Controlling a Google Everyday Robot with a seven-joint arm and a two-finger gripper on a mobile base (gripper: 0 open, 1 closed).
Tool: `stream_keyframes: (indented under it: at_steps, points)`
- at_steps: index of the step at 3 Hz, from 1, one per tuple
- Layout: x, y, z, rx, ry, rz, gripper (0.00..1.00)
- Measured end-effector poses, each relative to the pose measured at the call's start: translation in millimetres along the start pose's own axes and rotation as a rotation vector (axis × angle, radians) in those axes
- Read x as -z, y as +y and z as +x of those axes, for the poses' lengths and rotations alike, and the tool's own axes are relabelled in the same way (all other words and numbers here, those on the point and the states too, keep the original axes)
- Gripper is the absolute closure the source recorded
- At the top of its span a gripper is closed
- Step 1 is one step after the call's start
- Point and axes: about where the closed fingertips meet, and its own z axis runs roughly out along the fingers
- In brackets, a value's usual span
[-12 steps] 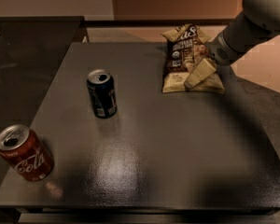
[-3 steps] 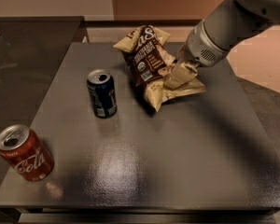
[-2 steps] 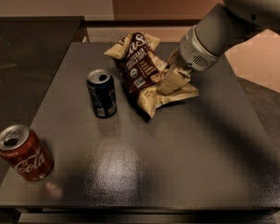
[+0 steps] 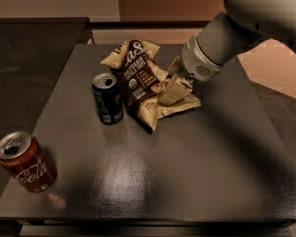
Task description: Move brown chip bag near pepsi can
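Note:
The brown chip bag (image 4: pixel 140 80) lies on the dark table (image 4: pixel 197 157), tilted, its left edge right beside the pepsi can (image 4: pixel 107 98), which stands upright left of centre. My gripper (image 4: pixel 171 89) comes in from the upper right and sits on the bag's right side, shut on the crinkled bag. The grey arm covers part of the bag's right edge.
A red Coca-Cola can (image 4: pixel 25 162) stands near the table's front left corner. A dark counter (image 4: pixel 24 48) adjoins the table on the left. The table's front edge runs along the bottom of the view.
My gripper has dragged the brown chip bag leftward across the table, from the back right to right beside the pepsi can. The cans have not moved.

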Motion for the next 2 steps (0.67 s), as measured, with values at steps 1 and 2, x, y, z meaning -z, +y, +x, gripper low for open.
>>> stream_keyframes:
  at_steps: [1, 2]
  points:
    - [-4.8, -0.2, -0.4, 0.010, -0.010, 0.001, 0.60]
    - [-7.7, -0.3, -0.7, 0.016, -0.016, 0.002, 0.36]
